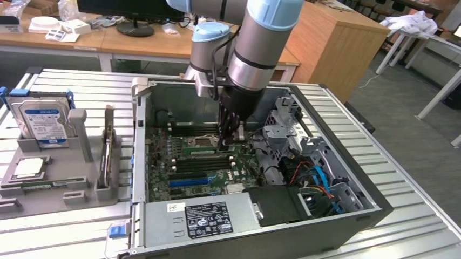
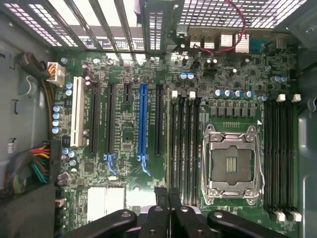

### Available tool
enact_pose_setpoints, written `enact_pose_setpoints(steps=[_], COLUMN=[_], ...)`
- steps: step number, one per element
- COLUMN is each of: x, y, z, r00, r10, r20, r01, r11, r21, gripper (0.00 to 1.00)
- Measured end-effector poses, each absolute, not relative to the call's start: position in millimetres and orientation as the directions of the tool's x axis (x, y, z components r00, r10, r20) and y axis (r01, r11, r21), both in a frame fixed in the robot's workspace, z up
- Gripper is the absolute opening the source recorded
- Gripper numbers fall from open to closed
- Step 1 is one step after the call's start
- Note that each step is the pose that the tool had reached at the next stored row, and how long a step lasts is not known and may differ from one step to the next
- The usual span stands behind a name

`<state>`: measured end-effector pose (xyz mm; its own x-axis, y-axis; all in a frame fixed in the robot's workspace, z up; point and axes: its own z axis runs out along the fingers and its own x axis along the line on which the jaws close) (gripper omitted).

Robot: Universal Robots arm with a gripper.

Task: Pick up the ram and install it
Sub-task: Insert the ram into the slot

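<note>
A workroom with pale wooden desks [image 1: 144,46] lies behind a slatted silver metal table [image 1: 79,81], which bears an open black steel computer case [image 1: 338,229]. The grey-and-blue jointed arm [image 1: 256,48] reaches down into the case from twelve o'clock in the exterior view. On the case floor lies the green motherboard [image 1: 180,172], with a boxy grey power supply [image 1: 205,218] at six o'clock of it. At nine o'clock of the case stands a grey plastic fixture [image 1: 72,178]. It carries a blue-labelled silver hard drive [image 1: 43,121] and, at six o'clock of that, a small square silver processor chip [image 1: 27,168]. The bare metal-framed socket [image 1: 202,142] sits mid-board, with banks of long black slots [image 2: 185,144] on both sides of it. The black two-fingered gripper [image 1: 229,141] is low over the board at three o'clock of the socket, and its jaws are pressed almost together. In the wrist view a thin olive-green edge runs out from between them, along the outermost slot of the bank beside the socket. I take this edge to be the ram [image 2: 169,144], a long, narrow green circuit-board stick, pinched edge-on. By that reading the pick-up is done and the ram has been brought into line with its slot. Whether it touches the slot or is pushed home, I cannot tell.
</note>
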<state>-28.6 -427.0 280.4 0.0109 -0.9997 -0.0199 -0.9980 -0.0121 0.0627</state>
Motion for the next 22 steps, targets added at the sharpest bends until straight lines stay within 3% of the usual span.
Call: enact_pose_setpoints(steps=[22], x=[-28.7], y=[-421.0], z=[255.4], r00=[0.007], r10=[-1.000], r20=[-0.020], r01=[-0.998], r11=[-0.008], r21=[0.061], gripper=[0.12])
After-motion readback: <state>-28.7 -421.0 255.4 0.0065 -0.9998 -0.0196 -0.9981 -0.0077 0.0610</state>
